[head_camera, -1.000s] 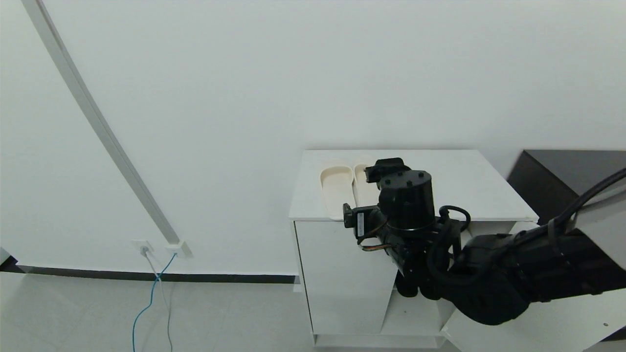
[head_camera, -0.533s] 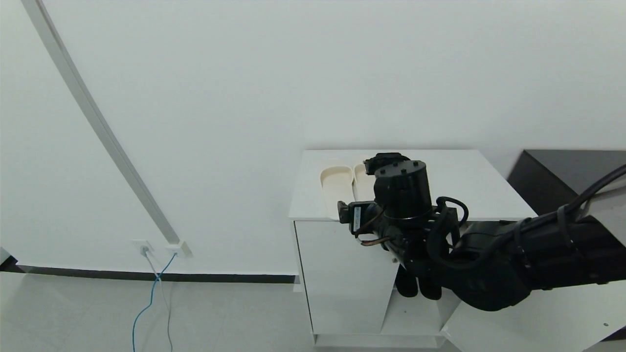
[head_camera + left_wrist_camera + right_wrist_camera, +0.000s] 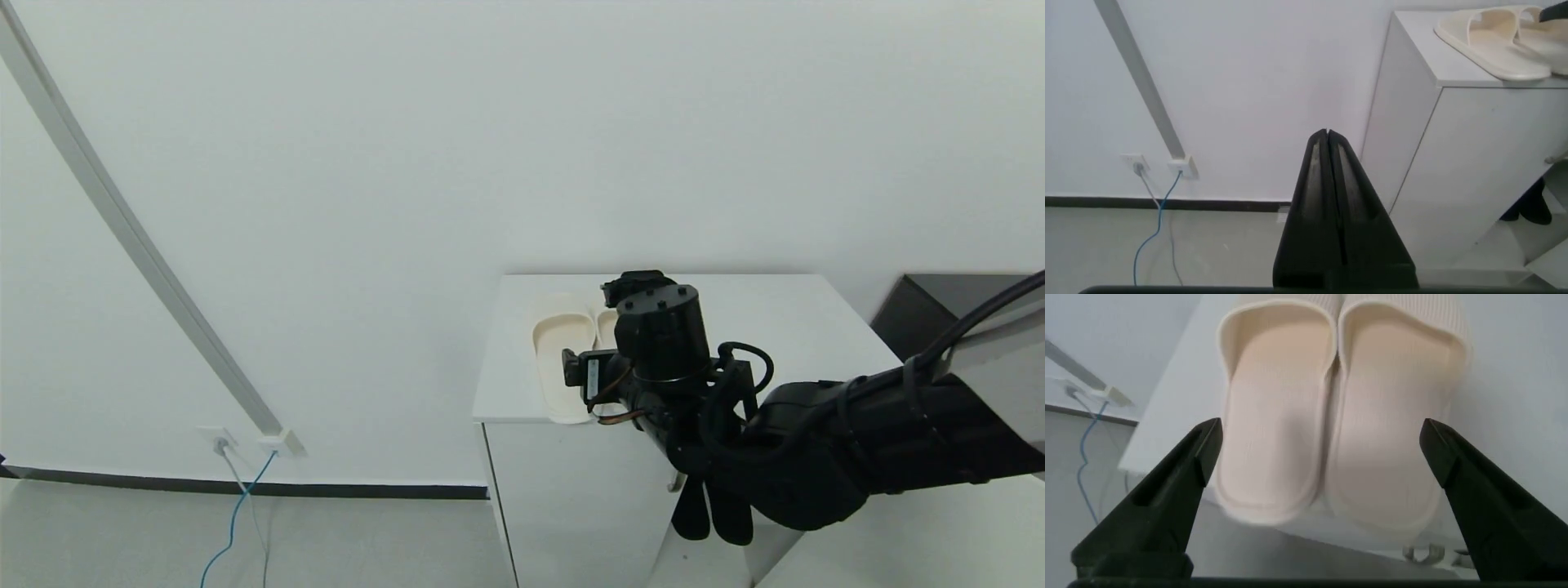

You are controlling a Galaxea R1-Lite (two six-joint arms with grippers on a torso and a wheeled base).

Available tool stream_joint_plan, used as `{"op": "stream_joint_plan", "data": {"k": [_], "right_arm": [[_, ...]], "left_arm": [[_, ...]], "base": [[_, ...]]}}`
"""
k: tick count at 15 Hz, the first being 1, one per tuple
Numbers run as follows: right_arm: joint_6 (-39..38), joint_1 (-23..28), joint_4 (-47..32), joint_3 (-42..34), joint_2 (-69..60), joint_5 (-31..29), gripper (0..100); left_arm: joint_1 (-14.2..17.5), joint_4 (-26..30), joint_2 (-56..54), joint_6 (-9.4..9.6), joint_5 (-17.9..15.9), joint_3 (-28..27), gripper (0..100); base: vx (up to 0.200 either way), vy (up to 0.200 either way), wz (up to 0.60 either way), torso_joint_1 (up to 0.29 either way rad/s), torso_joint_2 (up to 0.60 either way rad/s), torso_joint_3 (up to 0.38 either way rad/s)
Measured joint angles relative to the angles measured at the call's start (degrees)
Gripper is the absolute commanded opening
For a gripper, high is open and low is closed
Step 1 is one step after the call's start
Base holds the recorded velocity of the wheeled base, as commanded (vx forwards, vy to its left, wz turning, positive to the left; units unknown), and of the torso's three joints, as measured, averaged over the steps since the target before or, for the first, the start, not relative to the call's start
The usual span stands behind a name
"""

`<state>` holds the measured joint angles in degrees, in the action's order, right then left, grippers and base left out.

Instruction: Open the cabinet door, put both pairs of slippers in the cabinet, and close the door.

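Your right gripper [image 3: 1320, 429] is spread wide and holds nothing. One finger stands off each outer side of the cream slippers [image 3: 1331, 408], and neither touches them. In the head view the right arm reaches over the top of the white cabinet [image 3: 775, 327], with its wrist above the front edge beside the pair.

Your left gripper [image 3: 1328, 135] has its fingers pressed flat together with nothing between them. It hangs low and well apart from the cabinet, pointing at the wall to the cabinet's left.

The slippers lie side by side, soles down, on the left part of the cabinet top. Their strap ends face the wall and their heels jut a little past the front edge. The left half of the cabinet front is shut. The right half is open, and the cabinet door [image 3: 914, 531] is swung out toward you at lower right. Two dark shapes [image 3: 1534, 208] stand inside the open compartment, but you cannot tell from here what they are.

On the wall, a pale strip [image 3: 122, 220] slants down to two sockets [image 3: 220, 441], and a blue cable [image 3: 237, 514] trails from them to the floor. A dark piece of furniture [image 3: 906, 302] stands just right of the cabinet.
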<state>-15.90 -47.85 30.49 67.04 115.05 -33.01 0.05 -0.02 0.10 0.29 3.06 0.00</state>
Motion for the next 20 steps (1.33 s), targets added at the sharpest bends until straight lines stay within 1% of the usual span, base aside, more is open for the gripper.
{"op": "stream_joint_plan", "data": {"k": [6, 10, 14, 17, 20], "right_arm": [[0.2, 0.3, 2.8, 1.2, 3.6, 0.1, 100], [2.1, 1.4, 3.4, 5.9, 8.2, 0.1, 100], [6.6, 3.1, 6.8, 11.3, 13.6, -0.5, 100], [7.6, 4.8, 7.1, 15.9, 17.1, -0.7, 100], [7.7, 5.5, 7.4, 17.7, 18.9, -0.7, 100]], "left_arm": [[0.0, 0.0, 0.0, -0.02, 0.0, 0.0, 0], [0.0, 0.0, 0.0, -0.05, 0.0, 0.0, 0], [0.0, 0.0, 0.0, -0.07, 0.0, 0.0, 0], [0.0, 0.0, 0.0, -0.11, 0.0, 0.0, 0], [0.0, 0.0, 0.0, -0.11, 0.1, 0.0, 0]], "base": [[0.0, 0.0, 0.0, 0.0, 0.0, 0.0], [0.0, 0.0, 0.0, 0.0, 0.0, 0.0], [0.0, 0.0, 0.0, 0.0, 0.0, 0.0], [0.0, 0.0, 0.0, 0.0, 0.0, 0.0], [0.0, 0.0, 0.0, 0.0, 0.0, 0.0]]}}
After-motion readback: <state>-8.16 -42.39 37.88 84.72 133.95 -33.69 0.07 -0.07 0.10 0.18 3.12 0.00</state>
